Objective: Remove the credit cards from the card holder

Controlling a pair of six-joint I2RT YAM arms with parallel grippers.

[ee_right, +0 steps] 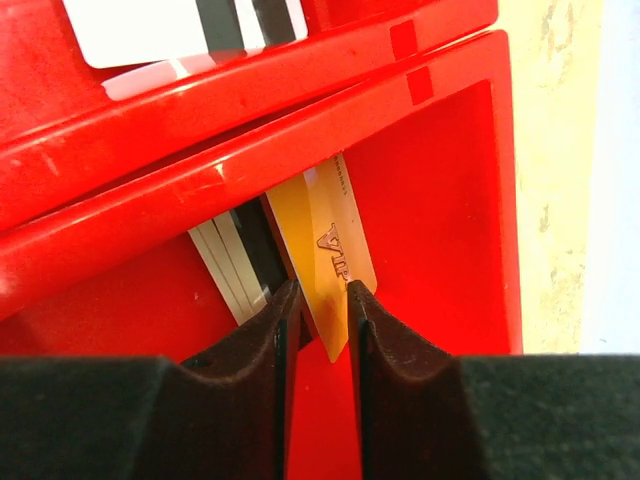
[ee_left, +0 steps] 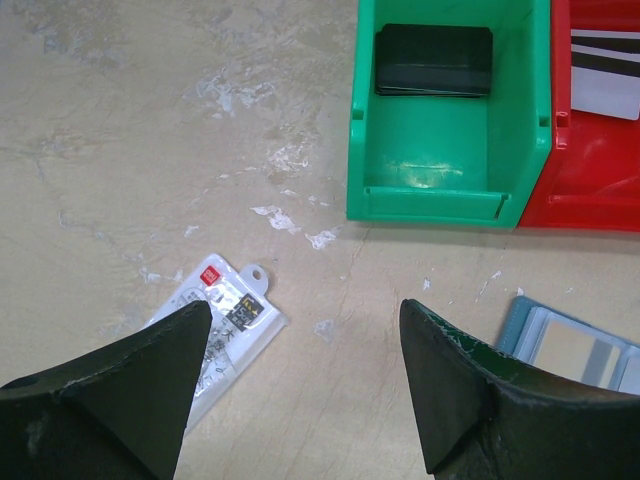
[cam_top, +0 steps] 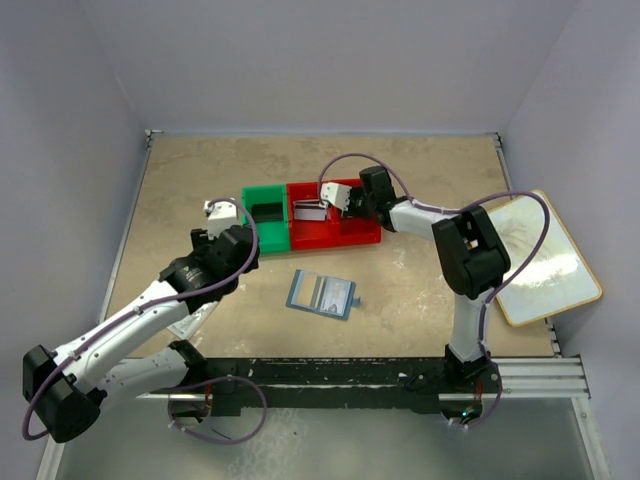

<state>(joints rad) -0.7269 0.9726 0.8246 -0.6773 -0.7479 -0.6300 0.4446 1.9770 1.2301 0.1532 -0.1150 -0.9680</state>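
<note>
Our right gripper [ee_right: 320, 290] stands with jaws narrowly parted about the lower corner of a gold card [ee_right: 325, 235] in the red bin [ee_right: 440, 200], though we cannot tell whether they pinch it; the card's long axis runs up the frame, its top hidden behind the bin wall, a silver-grey card [ee_right: 232, 265] half covered to its left. Our left gripper [ee_left: 305, 305] hangs spread wide and empty over the table [ee_left: 120, 150], one finger masking part of a white packet [ee_left: 228, 305]. At the centre of the top view the card holder [cam_top: 321, 294] lies unfolded, long axis left to right, apart from both grippers.
</note>
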